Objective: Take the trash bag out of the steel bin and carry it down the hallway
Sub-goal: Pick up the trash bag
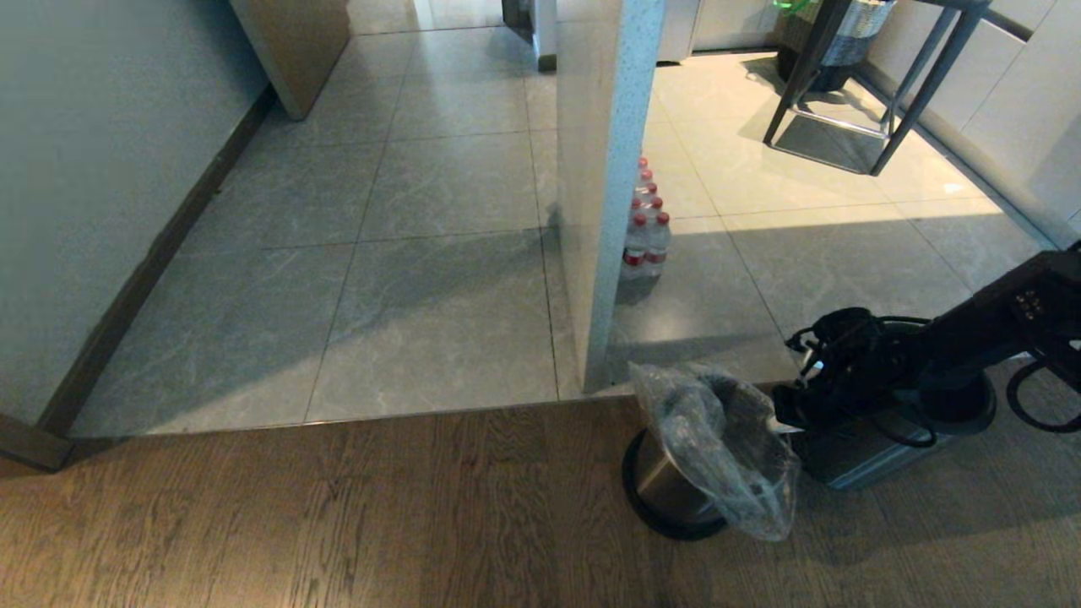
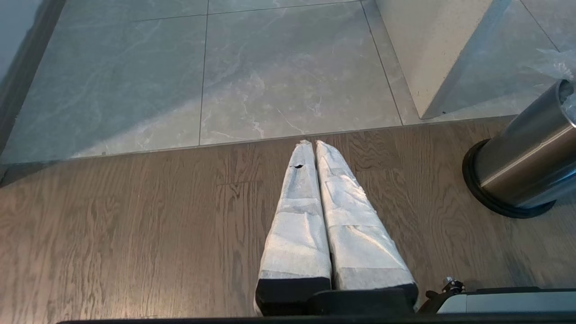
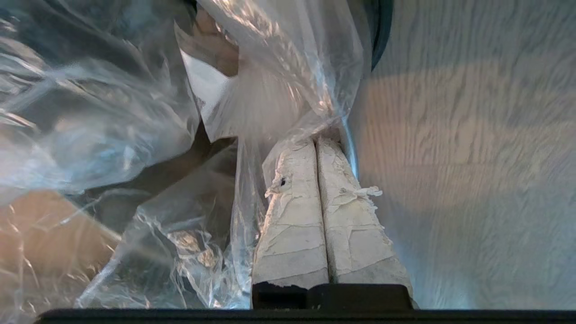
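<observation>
The right gripper (image 3: 317,144) is pinched shut on the trash bag (image 1: 718,439) at its rim film, presumably so it can be drawn upward. The bag is seen partly lifted, its lower part inside the steel bin (image 1: 667,498) on the wood floor (image 1: 338,523), near the tile edge. The left gripper (image 2: 313,146) is parked, fingers pressed together. The hallway (image 1: 422,253) lies ahead; the pillar (image 1: 604,194) stands close by.

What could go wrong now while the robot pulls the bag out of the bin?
1. The right claw pinches only the edge of the thin trash bag; the plastic may tear or slip.
2. The steel bin may tip over.
3. The white wall corner stands close ahead toward the hallway.
</observation>
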Controlling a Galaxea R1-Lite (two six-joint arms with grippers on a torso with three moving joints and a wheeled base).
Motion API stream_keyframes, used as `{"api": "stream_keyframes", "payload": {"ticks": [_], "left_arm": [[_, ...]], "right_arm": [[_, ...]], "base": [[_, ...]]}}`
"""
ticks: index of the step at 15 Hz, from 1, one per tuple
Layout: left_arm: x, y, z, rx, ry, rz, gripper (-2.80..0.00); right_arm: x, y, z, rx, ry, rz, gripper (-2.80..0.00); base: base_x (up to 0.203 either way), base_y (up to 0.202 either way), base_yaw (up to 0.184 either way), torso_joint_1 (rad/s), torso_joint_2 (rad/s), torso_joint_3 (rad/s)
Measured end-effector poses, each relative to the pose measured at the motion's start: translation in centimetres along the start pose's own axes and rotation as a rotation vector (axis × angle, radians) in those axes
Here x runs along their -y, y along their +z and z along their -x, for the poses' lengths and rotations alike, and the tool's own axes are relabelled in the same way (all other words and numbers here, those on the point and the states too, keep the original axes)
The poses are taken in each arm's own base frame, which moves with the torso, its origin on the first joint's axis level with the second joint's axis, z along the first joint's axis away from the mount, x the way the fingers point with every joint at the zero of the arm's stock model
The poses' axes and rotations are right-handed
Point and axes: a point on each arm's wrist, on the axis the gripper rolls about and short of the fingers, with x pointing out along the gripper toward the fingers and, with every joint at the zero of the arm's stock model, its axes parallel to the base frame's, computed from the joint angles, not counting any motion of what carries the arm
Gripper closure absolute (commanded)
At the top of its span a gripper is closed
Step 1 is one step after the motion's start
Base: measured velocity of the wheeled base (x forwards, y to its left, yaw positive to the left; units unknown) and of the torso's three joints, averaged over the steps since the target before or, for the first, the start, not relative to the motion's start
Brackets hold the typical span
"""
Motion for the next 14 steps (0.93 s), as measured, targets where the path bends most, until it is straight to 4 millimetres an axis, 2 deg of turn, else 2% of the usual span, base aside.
{"api": "stream_keyframes", "payload": {"ticks": [4, 9, 14], "left_arm": [[0.0, 0.0, 0.0, 0.0, 0.0, 0.0, 0.0], [0.0, 0.0, 0.0, 0.0, 0.0, 0.0, 0.0], [0.0, 0.0, 0.0, 0.0, 0.0, 0.0, 0.0]], "right_arm": [[-1.4, 0.2, -0.5, 0.026, 0.02, 0.038, 0.0], [-4.6, -0.3, -0.8, 0.011, 0.059, 0.095, 0.0], [-7.6, -0.8, 0.3, 0.013, 0.09, 0.153, 0.0]], "base": [[0.0, 0.0, 0.0, 0.0, 0.0, 0.0], [0.0, 0.0, 0.0, 0.0, 0.0, 0.0], [0.0, 0.0, 0.0, 0.0, 0.0, 0.0]]}}
